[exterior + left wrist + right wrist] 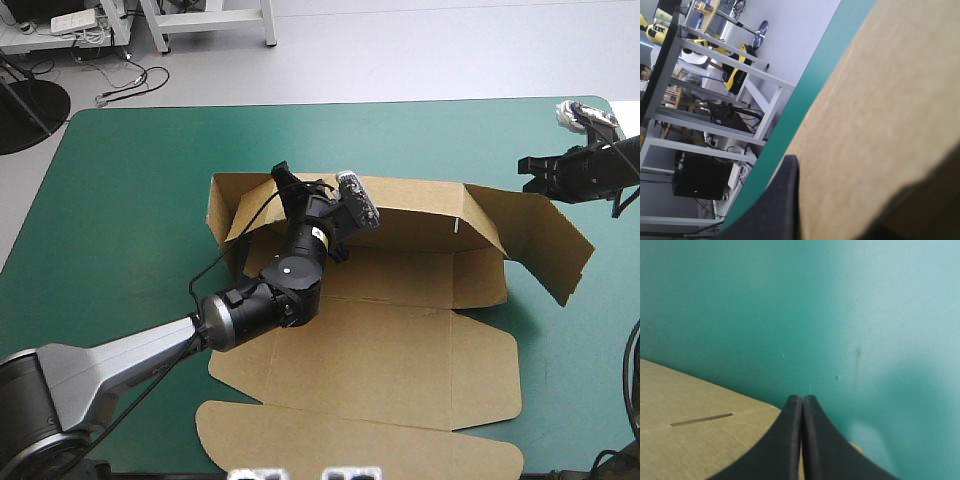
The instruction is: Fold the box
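Left hand [283,176] pinches the box [400,350] wall (clearer in wrist view).

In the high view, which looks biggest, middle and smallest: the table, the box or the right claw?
1. The table, biggest.
2. The box, in the middle.
3. The right claw, smallest.

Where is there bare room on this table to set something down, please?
Widest is the far strip of the teal-green cover, beyond the back wall of the box; another patch lies left of it. Crowded: the box's back wall, gripped by the left hand, and the far right, where the right hand hangs by the flap.
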Controlling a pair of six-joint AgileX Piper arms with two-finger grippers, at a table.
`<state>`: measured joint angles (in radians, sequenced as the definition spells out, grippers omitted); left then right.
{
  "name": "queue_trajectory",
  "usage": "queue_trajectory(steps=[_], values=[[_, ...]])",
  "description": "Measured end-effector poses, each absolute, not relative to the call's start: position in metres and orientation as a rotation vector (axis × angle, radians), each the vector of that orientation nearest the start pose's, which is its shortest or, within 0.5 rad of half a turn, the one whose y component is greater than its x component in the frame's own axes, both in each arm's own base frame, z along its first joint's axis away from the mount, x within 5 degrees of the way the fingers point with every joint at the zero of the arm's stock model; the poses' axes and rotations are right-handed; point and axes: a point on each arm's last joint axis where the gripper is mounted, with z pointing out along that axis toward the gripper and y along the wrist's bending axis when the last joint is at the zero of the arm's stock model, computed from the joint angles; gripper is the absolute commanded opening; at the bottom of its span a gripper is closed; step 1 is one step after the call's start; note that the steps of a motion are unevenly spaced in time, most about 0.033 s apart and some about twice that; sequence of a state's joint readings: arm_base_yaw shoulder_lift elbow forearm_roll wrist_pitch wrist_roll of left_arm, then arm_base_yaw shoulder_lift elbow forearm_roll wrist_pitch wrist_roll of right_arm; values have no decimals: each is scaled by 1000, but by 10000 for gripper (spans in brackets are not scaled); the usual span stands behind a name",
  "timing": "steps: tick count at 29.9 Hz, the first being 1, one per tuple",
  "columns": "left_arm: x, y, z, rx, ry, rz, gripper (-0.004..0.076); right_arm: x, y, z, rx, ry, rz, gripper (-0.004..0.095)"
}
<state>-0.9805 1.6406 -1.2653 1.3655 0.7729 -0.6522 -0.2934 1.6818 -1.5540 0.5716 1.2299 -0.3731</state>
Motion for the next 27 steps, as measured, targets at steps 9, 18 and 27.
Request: queue_trajectory(steps=[9, 18, 27], values=[[255, -269, 317, 1050, 1656, 543, -10, 327, -47, 308, -18, 2675, 679, -20], [257, -271, 312, 1060, 1665, 550, -10, 298, -32, 294, -55, 2663, 796, -20], [258, -272, 310, 1067, 1665, 545, -10, 267, -17, 274, -122, 2622, 906, -20]])
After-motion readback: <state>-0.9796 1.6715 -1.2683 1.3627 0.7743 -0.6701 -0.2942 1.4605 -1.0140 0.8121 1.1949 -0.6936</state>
